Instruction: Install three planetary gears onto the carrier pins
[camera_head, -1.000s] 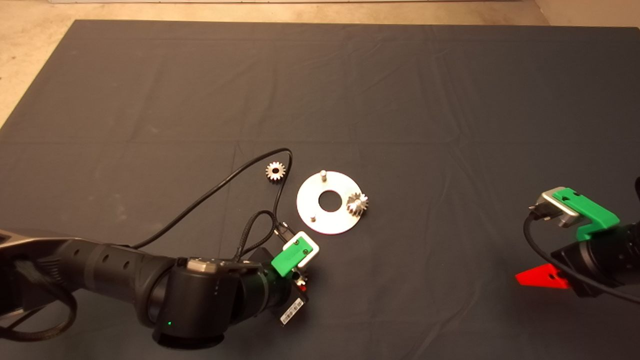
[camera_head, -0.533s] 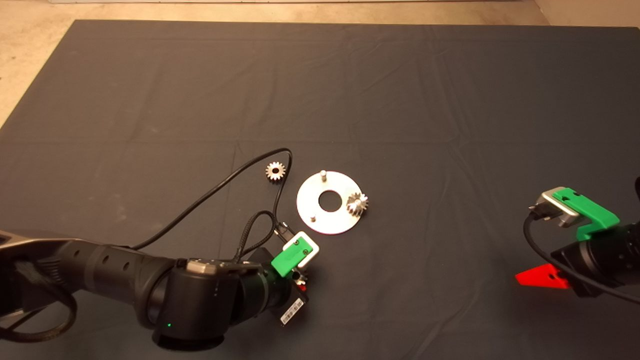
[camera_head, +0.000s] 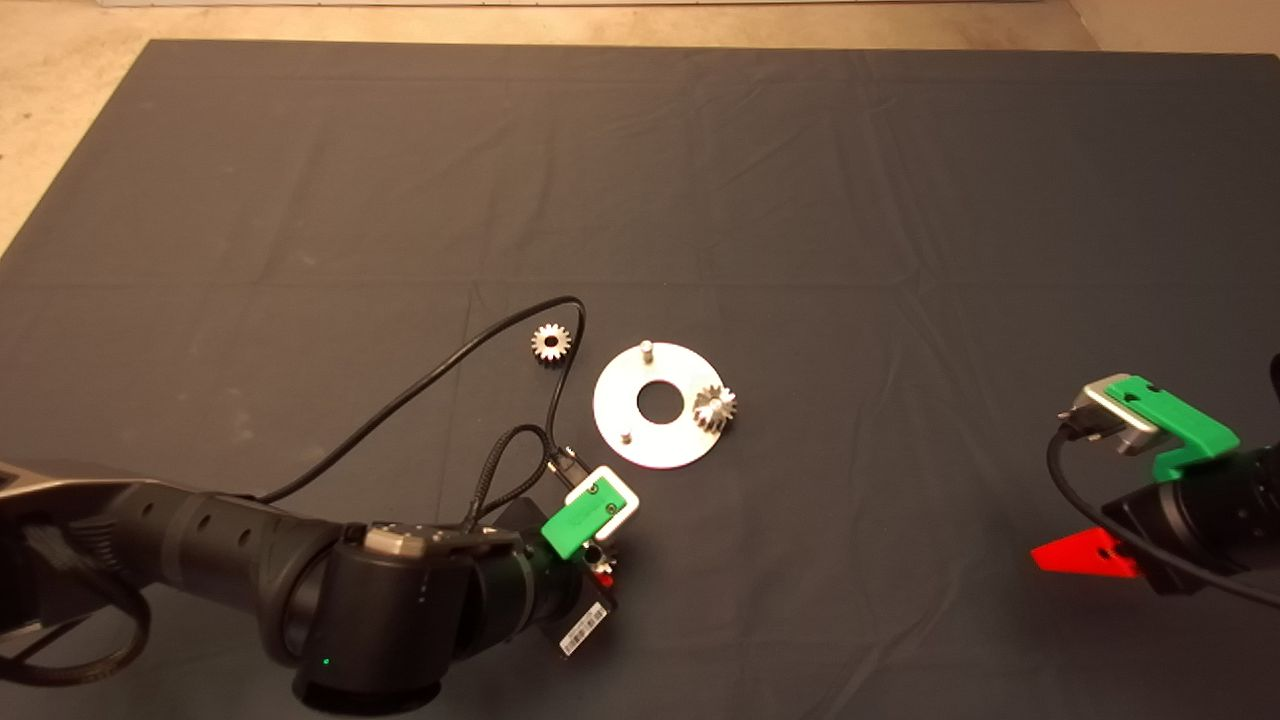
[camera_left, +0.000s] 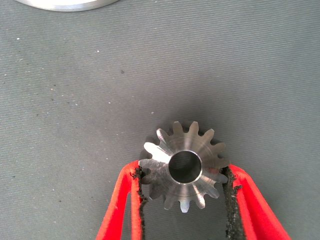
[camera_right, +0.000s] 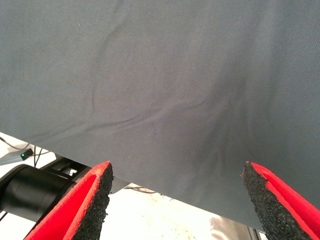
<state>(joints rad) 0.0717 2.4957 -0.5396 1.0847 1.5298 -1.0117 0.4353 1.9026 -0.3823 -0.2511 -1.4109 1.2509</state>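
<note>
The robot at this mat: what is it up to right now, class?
The robot is fitting small gears onto a pinned disc. One gear already sits on a pin at the disc's right side; two pins are bare. The left hand, near the mat in front of the disc, has its fingers closed on a second gear. A third gear lies on the mat to the disc's left. The right hand waits open at the right edge.

the left arm reaches in from the near left, its left gripper (camera_left: 184, 172) pointed down at the mat, both red fingers (camera_left: 120, 200) pressed against the sides of a gear; the right gripper (camera_right: 177, 192) waits at the near right edge, fingers spread wide apart
</note>
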